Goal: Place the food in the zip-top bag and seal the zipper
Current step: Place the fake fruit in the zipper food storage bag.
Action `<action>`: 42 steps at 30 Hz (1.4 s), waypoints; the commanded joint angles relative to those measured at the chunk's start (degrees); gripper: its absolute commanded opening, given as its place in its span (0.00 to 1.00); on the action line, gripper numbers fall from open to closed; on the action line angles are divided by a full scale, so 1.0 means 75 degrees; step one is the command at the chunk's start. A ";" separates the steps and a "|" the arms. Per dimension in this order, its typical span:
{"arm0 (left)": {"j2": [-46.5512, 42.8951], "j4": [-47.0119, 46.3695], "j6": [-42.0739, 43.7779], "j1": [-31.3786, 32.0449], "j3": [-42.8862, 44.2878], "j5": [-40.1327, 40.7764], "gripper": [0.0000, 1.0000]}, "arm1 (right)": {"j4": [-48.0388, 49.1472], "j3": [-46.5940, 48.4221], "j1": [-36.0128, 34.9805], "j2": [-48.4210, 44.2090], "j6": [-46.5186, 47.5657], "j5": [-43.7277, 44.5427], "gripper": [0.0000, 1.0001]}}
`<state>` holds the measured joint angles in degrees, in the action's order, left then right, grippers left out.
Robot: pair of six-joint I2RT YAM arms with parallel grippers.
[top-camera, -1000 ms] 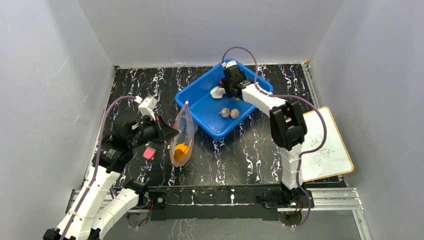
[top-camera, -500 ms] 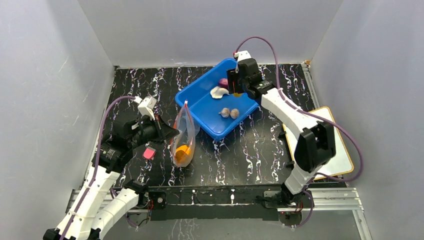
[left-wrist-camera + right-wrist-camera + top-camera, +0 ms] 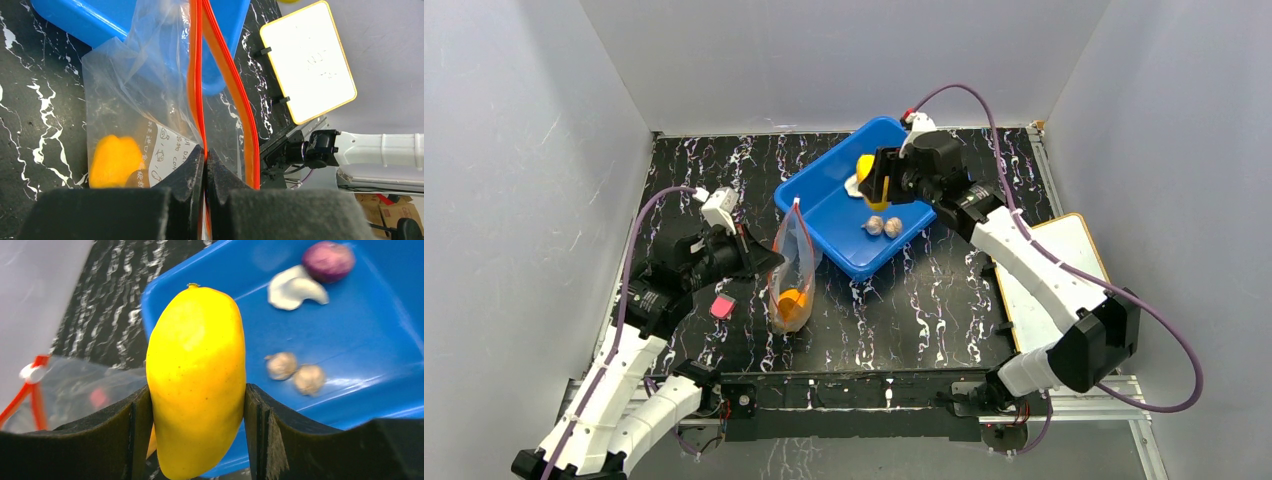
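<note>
Right tool (image 3: 197,432): jaws part-way apart, clamped on the yellow fruit (image 3: 195,365), which stands upright between the pads. In the top view, tool and fruit hang over the far part of the blue bin (image 3: 824,205), upper centre of frame. The right arm stretches long from lower right, wrist turned toward frame left.

Left tool (image 3: 205,159): jaws pinched fully together on one lip of the bag (image 3: 125,85), right at the zipper (image 3: 227,75). The bag stands on the counter (image 3: 924,300) left of centre, just beside the bin's near-left corner. Its mouth is up and the two red-orange strips are parted, so it is open. The left arm is bent, reaching in from lower left.

Progress:
- One orange piece (image 3: 114,160) lies in the bag's bottom.
- Lying in the bin: purple piece (image 3: 328,260), white piece (image 3: 295,287), two beige bits (image 3: 281,365).
- The fruit is picked up but not yet bagged.
- The zipper is unsealed.

Judged well short of halfway.
</note>
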<state>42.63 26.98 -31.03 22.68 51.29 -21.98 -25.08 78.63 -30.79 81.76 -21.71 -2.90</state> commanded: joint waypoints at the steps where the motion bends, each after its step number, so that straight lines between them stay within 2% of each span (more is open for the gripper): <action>1: 0.0067 -0.0129 0.0186 -0.0015 0.0566 0.0148 0.00 | 0.0672 -0.0210 -0.0541 -0.0560 -0.1238 -0.0526 0.45; 4: 0.0173 0.0023 0.0245 -0.0012 0.0735 0.0246 0.00 | 0.1172 -0.0299 -0.0987 -0.0665 -0.2122 -0.0919 0.46; 8: 0.0136 -0.0053 0.0189 -0.0012 0.0668 0.0251 0.00 | 0.1556 -0.0300 -0.1711 -0.0727 -0.2853 -0.0769 0.46; 15: 0.0123 -0.0083 0.0126 -0.0012 0.0500 0.0168 0.00 | 0.2180 -0.0546 -0.2050 -0.0779 -0.4188 -0.1250 0.47; 32: 0.0028 -0.0011 -0.0011 -0.0012 0.0450 0.0154 0.00 | 0.2516 -0.0882 -0.2580 -0.0721 -0.5221 -0.1029 0.47; 42: 0.0147 0.0088 0.0025 -0.0012 0.0600 0.0048 0.00 | 0.2254 -0.0801 -0.2631 -0.0592 -0.5328 -0.1293 0.51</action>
<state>43.59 27.49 -30.70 22.68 54.50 -20.14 -10.41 71.77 -50.15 78.08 -60.55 -11.57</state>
